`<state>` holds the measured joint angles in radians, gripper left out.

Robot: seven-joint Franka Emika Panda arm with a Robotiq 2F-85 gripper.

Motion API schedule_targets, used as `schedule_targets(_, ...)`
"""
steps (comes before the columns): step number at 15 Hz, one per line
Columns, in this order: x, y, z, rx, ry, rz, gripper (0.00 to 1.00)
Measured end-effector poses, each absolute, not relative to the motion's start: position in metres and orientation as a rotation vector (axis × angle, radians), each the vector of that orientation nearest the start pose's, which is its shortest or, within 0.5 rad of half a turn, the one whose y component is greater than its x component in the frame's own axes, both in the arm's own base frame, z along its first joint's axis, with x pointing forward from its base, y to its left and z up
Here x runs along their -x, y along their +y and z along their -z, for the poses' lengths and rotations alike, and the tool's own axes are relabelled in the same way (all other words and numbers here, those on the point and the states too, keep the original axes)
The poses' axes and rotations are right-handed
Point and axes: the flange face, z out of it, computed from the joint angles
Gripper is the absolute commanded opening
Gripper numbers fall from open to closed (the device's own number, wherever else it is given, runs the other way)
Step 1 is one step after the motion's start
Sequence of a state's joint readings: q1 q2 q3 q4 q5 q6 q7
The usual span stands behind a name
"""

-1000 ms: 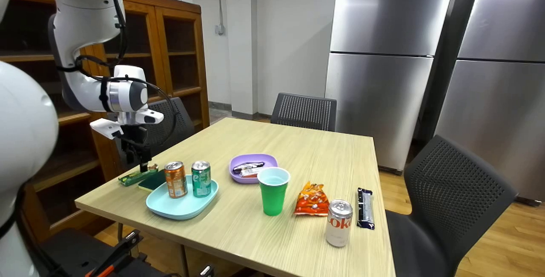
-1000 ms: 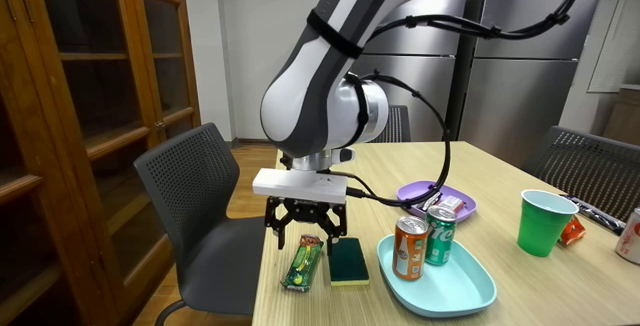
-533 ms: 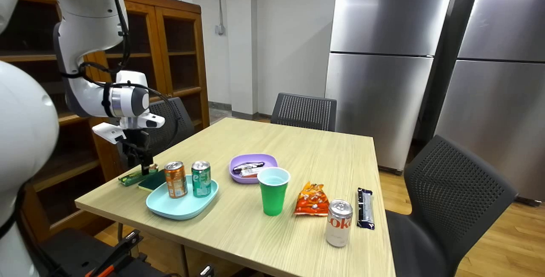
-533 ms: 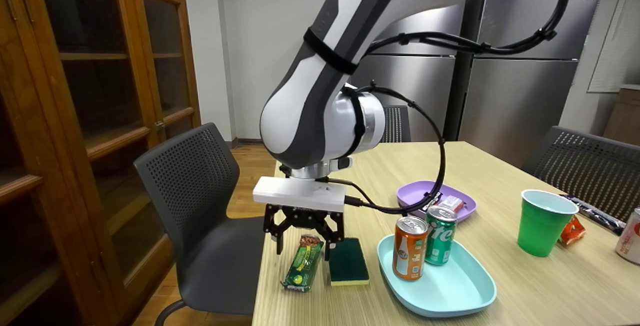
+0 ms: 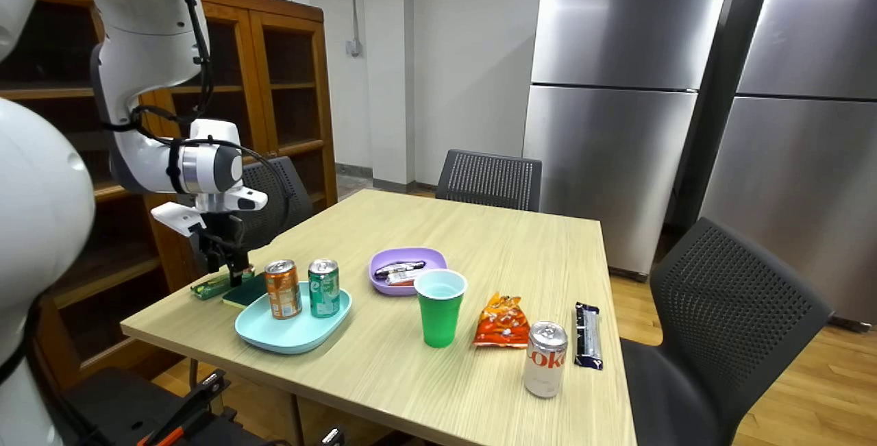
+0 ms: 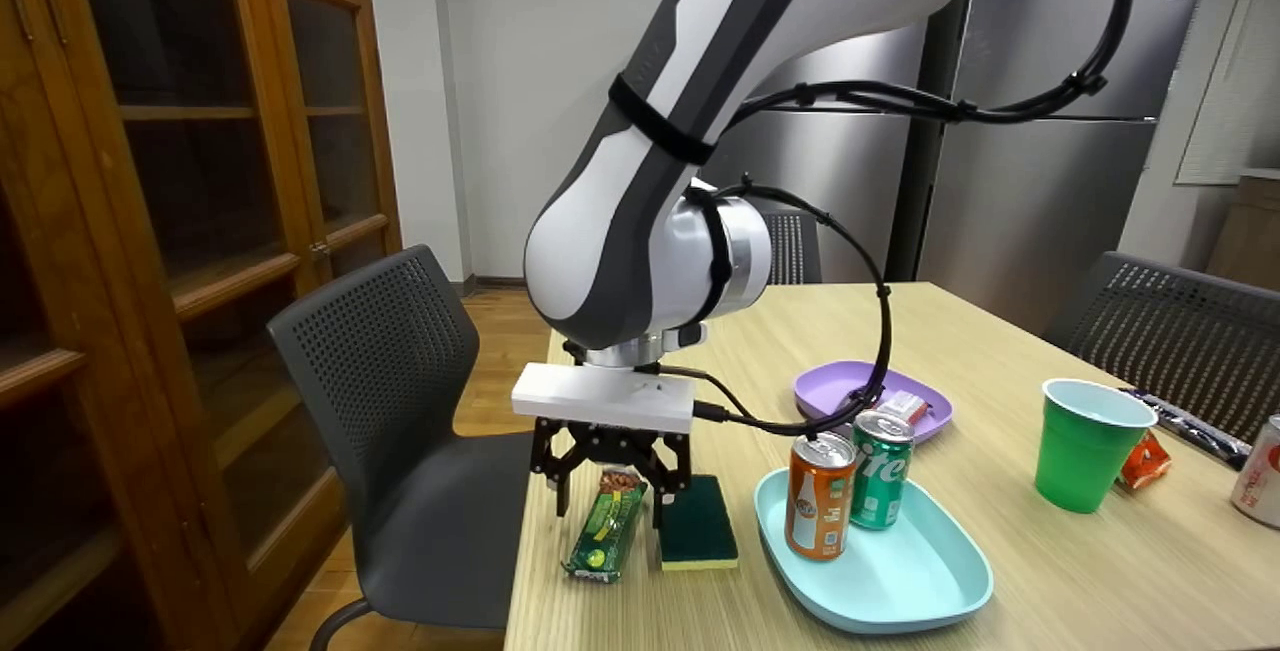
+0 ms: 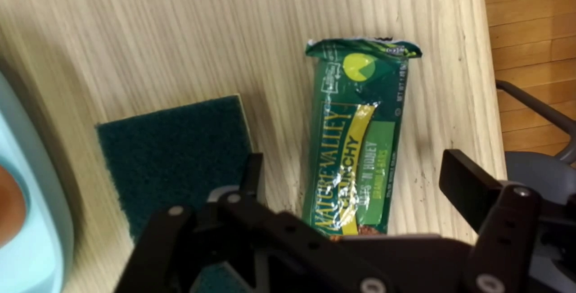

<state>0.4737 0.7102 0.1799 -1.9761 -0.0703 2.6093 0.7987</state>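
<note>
In the wrist view, a green Nature Valley Crunchy Oats 'n Honey granola bar (image 7: pixel 355 140) lies flat on a pale wooden worktop (image 7: pixel 180 59), between the fingers of the hand (image 7: pixel 353 171), which stands wide and holds nothing. Beside the bar, a dark green scouring sponge (image 7: pixel 175 149) runs beneath the finger on its side. Lowered here, that fingertip could catch the sponge's edge, stopping short or pinching it with the bar; the slick wrapper could also slip. Only this view makes the label legible, yet it does not tell the fingers' height.

In an exterior view, the hand straddles the bar's brown-printed end, fingertips apparently just above the worktop. Past the sponge from the bar, a light blue tray (image 6: pixel 915 571) carries an orange soda can (image 6: pixel 820 501) and a Sprite can (image 6: pixel 882 471), in both exterior views; a sideways swing could topple them.

In an exterior view, the hand hides part of the bar. Well apart from it stand a green plastic cup (image 5: pixel 439 316) and a Coke can (image 5: pixel 546 364), absent from the wrist view.
</note>
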Motion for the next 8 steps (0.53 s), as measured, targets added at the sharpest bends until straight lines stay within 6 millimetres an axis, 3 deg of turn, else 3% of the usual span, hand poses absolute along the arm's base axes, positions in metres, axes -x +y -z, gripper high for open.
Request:
schedule_targets(1, -0.4693, 0.3633, -0.1026, 3.11, 0.191, -0.162, 0.75)
schedule_targets(2, -0.4694, 0.3634, -0.1025, 3.108, 0.191, -0.16, 0.74)
schedule_targets(8, -0.471, 0.3643, -0.1037, 3.098, 0.191, -0.143, 0.27)
